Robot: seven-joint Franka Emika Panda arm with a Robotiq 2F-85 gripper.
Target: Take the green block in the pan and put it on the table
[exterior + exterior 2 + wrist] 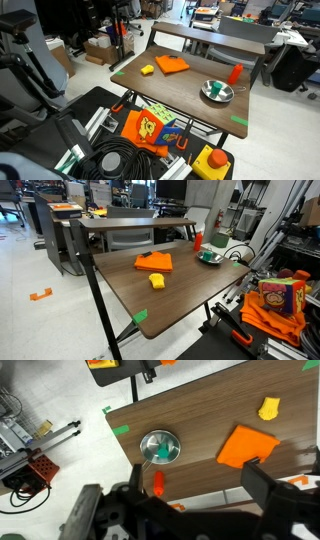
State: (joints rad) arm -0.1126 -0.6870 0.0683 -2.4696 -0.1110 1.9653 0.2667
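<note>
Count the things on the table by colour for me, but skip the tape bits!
Yellow: 1, the yellow block
Orange: 1, the flat orange piece
Red: 1, the red bottle
Silver: 1, the pan
Green: 1, the green block in the pan
Total: 5

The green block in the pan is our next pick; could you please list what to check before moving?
1. The green block lies inside the pan: ok.
2. The gripper is open: ok.
3. The gripper is down at the pan: not ok, it hangs high above.
4. The red bottle stands apart from the pan: ok.
5. Bare table between pan and orange sheet for placing: ok.
</note>
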